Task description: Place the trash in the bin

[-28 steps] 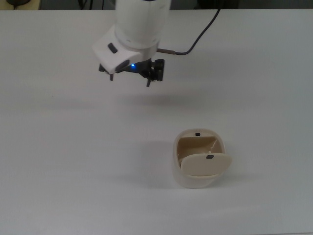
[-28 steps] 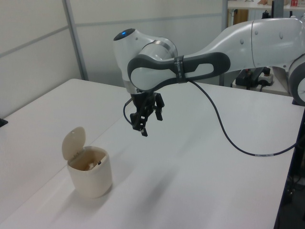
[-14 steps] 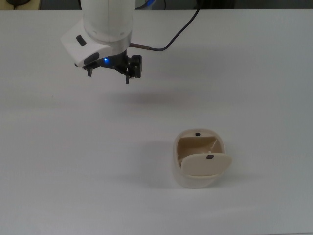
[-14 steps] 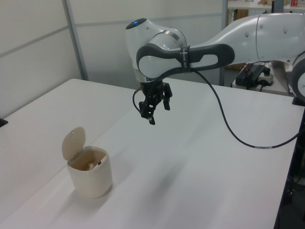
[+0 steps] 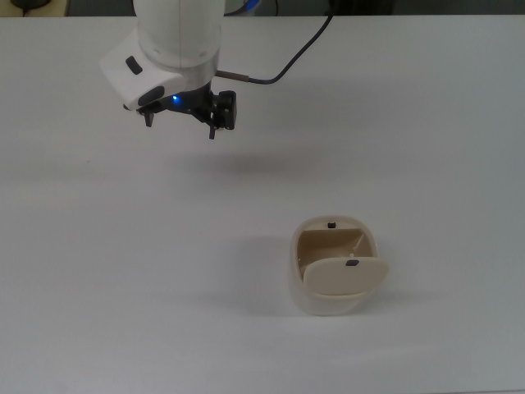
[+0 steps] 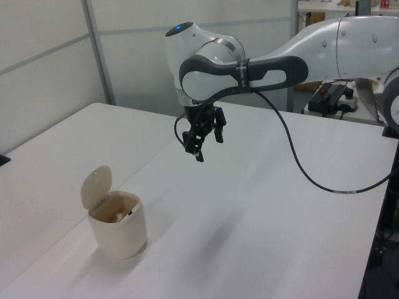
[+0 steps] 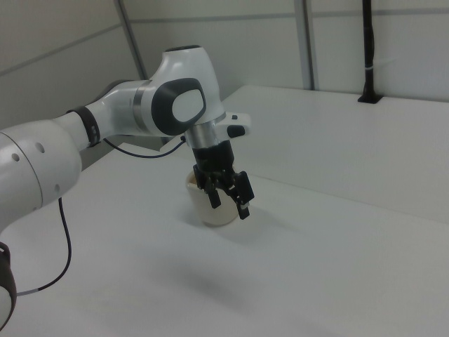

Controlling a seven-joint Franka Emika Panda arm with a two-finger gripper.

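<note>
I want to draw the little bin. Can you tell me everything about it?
The bin is small, round and cream-beige, and looks like plastic. Its flap lid is tipped up, so the top is open, with something pale inside. Small dark marks sit on the rim and lid. It stands upright on the white table, and nothing else touches it.

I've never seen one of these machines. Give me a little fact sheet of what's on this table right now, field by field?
Robot: white arm, black two-finger gripper open, empty, raised above the white table
Bin: small cream-beige rounded plastic bin, flap lid tipped up, mouth open
Trash: something off-white shows inside the bin in the left view; none lies on the table
Gap: gripper well apart from bin, toward the top view's upper left
</note>
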